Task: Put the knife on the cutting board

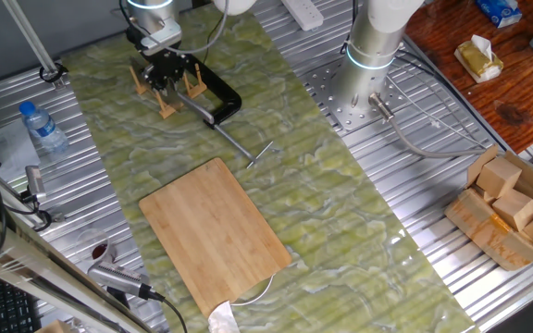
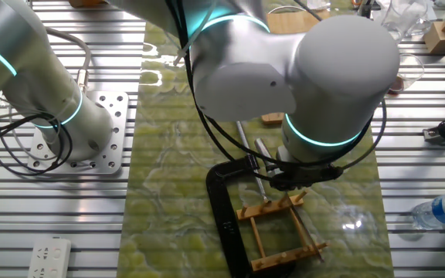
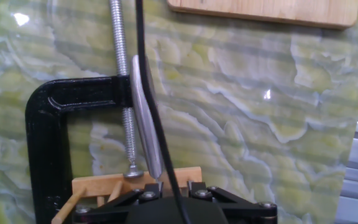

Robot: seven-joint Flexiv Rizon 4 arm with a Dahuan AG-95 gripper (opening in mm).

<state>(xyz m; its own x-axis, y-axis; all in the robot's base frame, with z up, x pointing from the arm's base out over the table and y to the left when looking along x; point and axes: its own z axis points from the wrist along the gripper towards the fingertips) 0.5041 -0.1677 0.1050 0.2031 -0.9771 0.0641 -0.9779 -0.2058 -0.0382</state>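
Much of the scene is hidden. In the other fixed view the arm's big grey body blocks part of the table, and the gripper (image 2: 292, 179) is seen only as a dark part under the wrist. In one fixed view the gripper (image 1: 167, 67) is seen from above, low over the small wooden peg rack (image 1: 165, 88) at the far end of the green marbled mat (image 1: 340, 185). The knife can be made out there.

In the hand view the knife (image 3: 143, 118) is seen edge-on as a slim silver strip. It runs from near the clamp's arm down to the rack (image 3: 104, 183), and its broad face isn't shown. It is partly crossed by a black cable (image 3: 143, 37). The black C-clamp (image 3: 48, 137) is cut off at the bottom edge, and its threaded rod (image 3: 122, 56) lies just left of the knife, approx. parallel.

The label on the water bottle (image 1: 43, 125) is too small to be read.

The lower end of the knife is met by the fingers (image 3: 197, 190), w/ one black tip on either side of it. The tips are close to the metal, but whether they're clamped on it or just beside it cannot be told. The cutting board (image 1: 216, 231) lies flat on the mat, well apart from the rack and knife. Only its near edge (image 3: 266, 9) is shown in the hand view, cut off at the top.
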